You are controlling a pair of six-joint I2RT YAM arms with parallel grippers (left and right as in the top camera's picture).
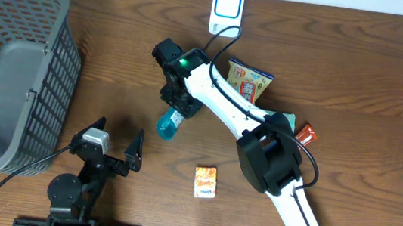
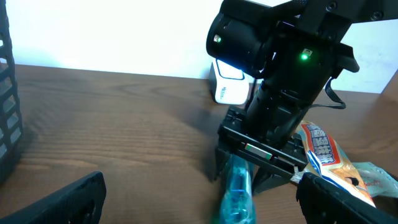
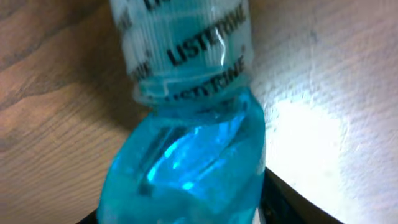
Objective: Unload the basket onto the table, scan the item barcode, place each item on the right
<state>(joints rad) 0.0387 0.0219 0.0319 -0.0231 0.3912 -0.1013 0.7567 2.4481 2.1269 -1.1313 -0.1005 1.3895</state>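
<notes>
Your grey mesh basket (image 1: pixel 51 84) sits at the left edge of the table (image 1: pixel 373 72), only its own grid walls and floor on show from overhead. The other container is the task's item, a small clear bottle (image 1: pixel 168 127) filled with bright blue liquid. It lies on its side on the wood near the middle of the table, below the white scanner (image 1: pixel 227 8) and well apart from it.

In the right wrist view you can read "LISTERINE" printed twice on the clear, ribbed seal around the bottle's cap. Below it, the blue body (image 3: pixel 186 168) fills the frame.

The right gripper (image 1: pixel 177 110) is down over the cap end, with a jaw on either side of the bottle. You cannot tell from these views whether it is clamped or just loose around it. The left gripper (image 1: pixel 112 142) stands wide apart, holding nothing, near the basket.

A snack packet (image 1: pixel 255 79) lies just right of the arm and a small orange box (image 1: pixel 206 182) lies below the bottle. Their print is too small to read.
</notes>
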